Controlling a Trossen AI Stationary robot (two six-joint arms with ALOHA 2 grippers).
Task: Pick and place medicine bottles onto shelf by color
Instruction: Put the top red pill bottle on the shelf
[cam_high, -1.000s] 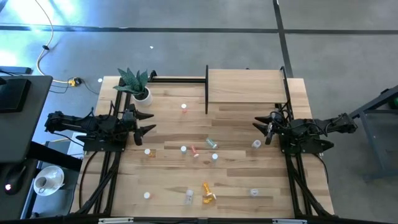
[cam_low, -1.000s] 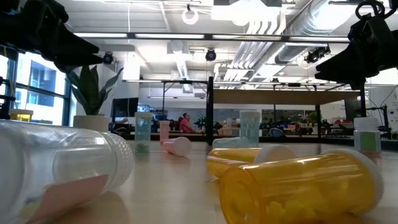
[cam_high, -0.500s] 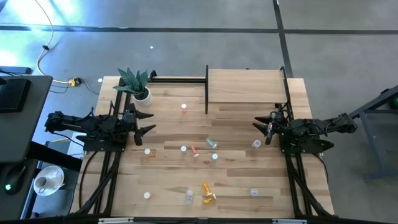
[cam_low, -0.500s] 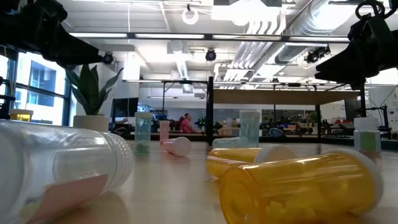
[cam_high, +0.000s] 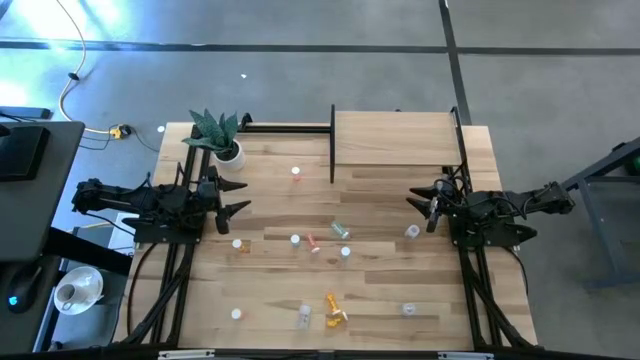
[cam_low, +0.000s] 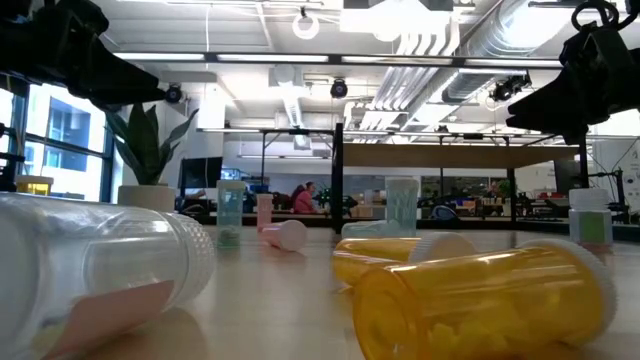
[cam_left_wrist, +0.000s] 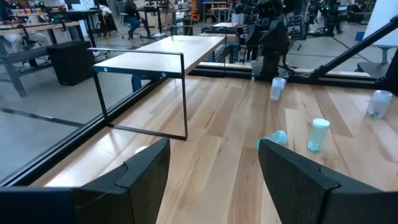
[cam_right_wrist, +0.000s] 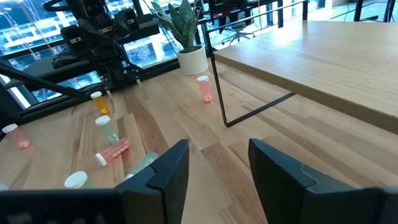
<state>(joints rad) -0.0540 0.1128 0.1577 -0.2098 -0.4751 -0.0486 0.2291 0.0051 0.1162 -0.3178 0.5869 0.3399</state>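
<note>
Small white-capped medicine bottles lie scattered over the plank table. A pink one stands near the shelf, a green one and a pink one lie mid-table, and two orange ones lie near the front edge. The shelf, a light-wood board on a thin black frame, stands at the far edge. My left gripper hovers open at the left edge, and my right gripper hovers open at the right, both pointing inward. Nothing sits between either pair of fingers.
A potted green plant stands at the far left corner beside the shelf frame. A clear bottle stands just in front of my right gripper. Bare planks stretch between my right gripper and the shelf. Large orange bottles and a clear one fill the low view's foreground.
</note>
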